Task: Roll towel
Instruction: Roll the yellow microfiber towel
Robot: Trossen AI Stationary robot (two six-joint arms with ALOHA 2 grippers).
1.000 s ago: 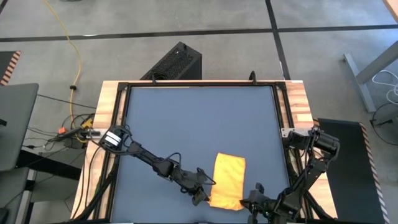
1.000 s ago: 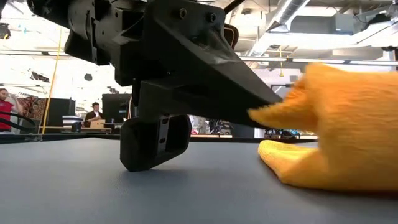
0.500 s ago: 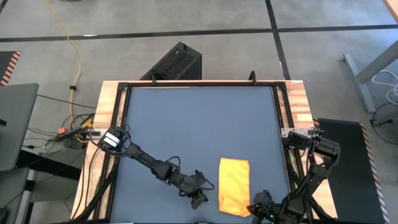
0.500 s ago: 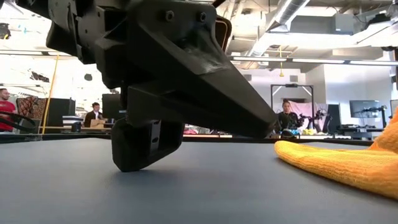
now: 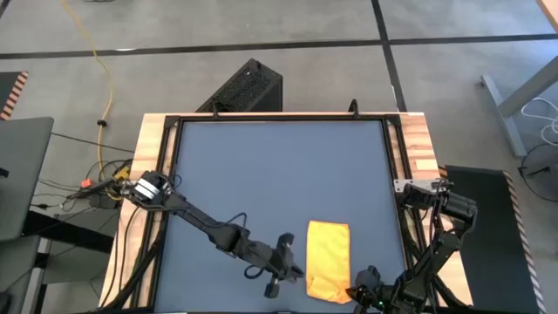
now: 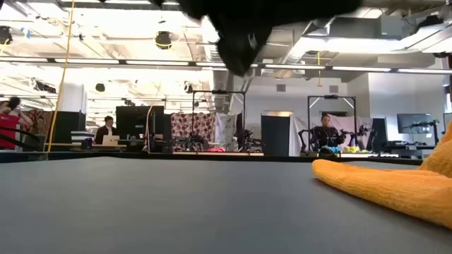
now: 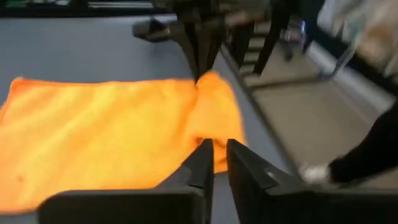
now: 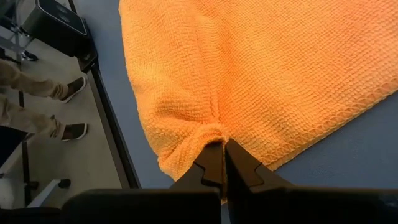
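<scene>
The yellow-orange towel (image 5: pixel 327 260) lies flat on the dark tabletop near the near edge, right of the middle. It also shows in the low view (image 6: pixel 395 189). My right gripper (image 5: pixel 356 291) is shut on the towel at its near right corner. My left gripper (image 5: pixel 281 263) hangs above the table just left of the towel, shut and empty. In its wrist view (image 7: pixel 217 163) the towel (image 7: pixel 106 130) lies ahead of the fingers. In the low view only a dark part of it (image 6: pixel 240 32) shows at the top. My right gripper pinches a bunched-up fold of the towel (image 8: pixel 208 132) at its near right corner between its two fingers (image 8: pixel 210 163). The left wrist view shows the fingers coming from above, with the pinched cloth (image 7: pixel 211 87) raised into a small peak. The remainder of the towel lies on the table.
The table's near edge and right frame (image 8: pixel 109 112) run close by the towel, and a person's legs (image 8: pixel 37 93) stand on the floor beyond. Bare tabletop (image 5: pixel 279 174) stretches to the far side. People (image 6: pixel 106 130) show in the room behind.
My left gripper has let go of the towel's near left corner and has risen clear of the table. That corner has dropped flat. My right gripper has drawn the towel a little toward the table's right edge.
</scene>
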